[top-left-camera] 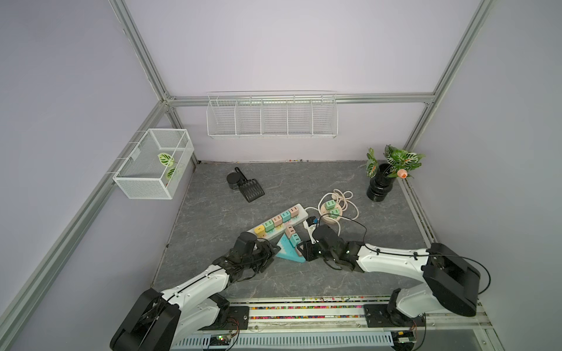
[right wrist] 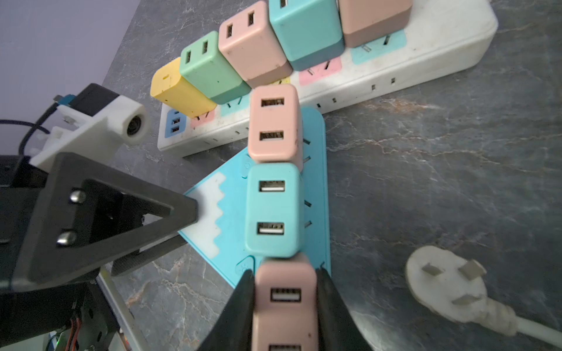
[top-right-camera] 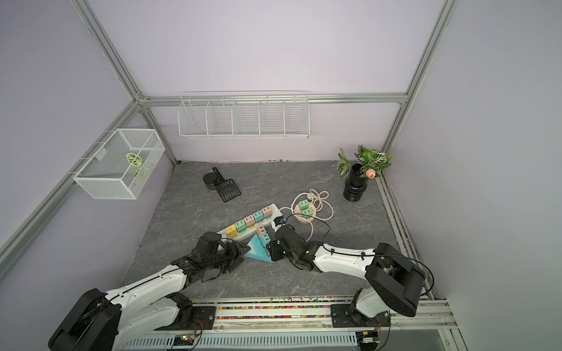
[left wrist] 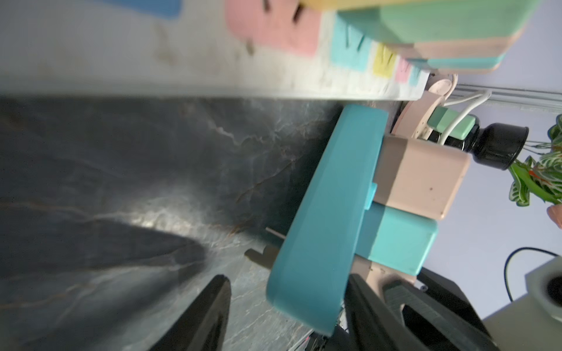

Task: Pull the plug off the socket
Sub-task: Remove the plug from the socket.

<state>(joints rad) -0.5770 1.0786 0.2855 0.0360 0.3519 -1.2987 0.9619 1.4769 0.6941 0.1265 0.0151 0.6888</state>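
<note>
You have no legible text, brand, number or sign in any view. The blue power strip carries a faint mark on its button, too blurred for you to read.

Both top views high overhead, angled down across the table, wrist views close, sharing the blue socket strip
</note>
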